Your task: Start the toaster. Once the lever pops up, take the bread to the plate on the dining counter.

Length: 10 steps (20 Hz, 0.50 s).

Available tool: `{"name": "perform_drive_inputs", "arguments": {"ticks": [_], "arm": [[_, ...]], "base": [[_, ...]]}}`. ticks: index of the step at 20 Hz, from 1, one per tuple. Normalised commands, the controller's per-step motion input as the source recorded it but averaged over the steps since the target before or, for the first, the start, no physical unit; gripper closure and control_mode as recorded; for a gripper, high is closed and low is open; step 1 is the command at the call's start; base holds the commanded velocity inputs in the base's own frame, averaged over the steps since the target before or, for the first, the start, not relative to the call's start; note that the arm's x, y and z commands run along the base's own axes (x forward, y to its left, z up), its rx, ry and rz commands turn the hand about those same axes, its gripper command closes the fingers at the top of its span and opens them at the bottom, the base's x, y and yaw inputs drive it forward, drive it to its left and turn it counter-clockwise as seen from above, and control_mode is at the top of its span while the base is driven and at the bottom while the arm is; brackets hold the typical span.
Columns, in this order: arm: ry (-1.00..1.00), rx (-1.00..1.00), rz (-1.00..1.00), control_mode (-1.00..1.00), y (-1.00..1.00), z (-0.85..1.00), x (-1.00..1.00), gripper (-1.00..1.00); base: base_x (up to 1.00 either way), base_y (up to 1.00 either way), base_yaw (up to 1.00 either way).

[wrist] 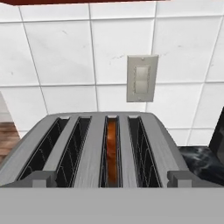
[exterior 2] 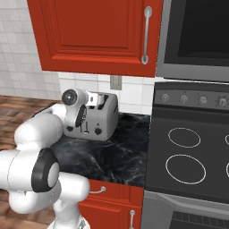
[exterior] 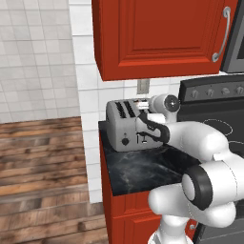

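Note:
The silver-grey toaster [exterior: 125,125] [exterior 2: 102,117] [wrist: 94,148] stands on the black marble-look counter [exterior: 143,169] against the tiled wall. A slice of bread [wrist: 112,151] sits low in its third slot from the left, with only the brown edge showing. My gripper [exterior: 144,127] [exterior 2: 84,117] hovers right in front of the toaster's upper front, open and holding nothing. Two black knobs [exterior: 125,141] and a small dark lever [exterior: 142,138] show on the toaster's front below the hand. The plate and the dining counter are out of view.
A red wall cabinet [exterior: 157,33] hangs above the toaster. A black stove [exterior 2: 192,156] adjoins the counter on the right, with a microwave [exterior 2: 197,36] above it. A wall outlet [wrist: 141,78] sits behind the toaster. Wooden floor [exterior: 43,176] lies to the left.

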Motion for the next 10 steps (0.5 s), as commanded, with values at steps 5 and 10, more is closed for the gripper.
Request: {"name": "perform_drive_inputs", "arguments": {"ticks": [5,10], "arm": [[0.00,0.00,0.00,-1.00,0.00,0.00,0.16,-1.00],[0.01,0.00,0.00,-1.00,0.00,0.00,0.15,-1.00]], "base": [[0.00,0.00,0.00],[0.00,0.00,0.00]]}}
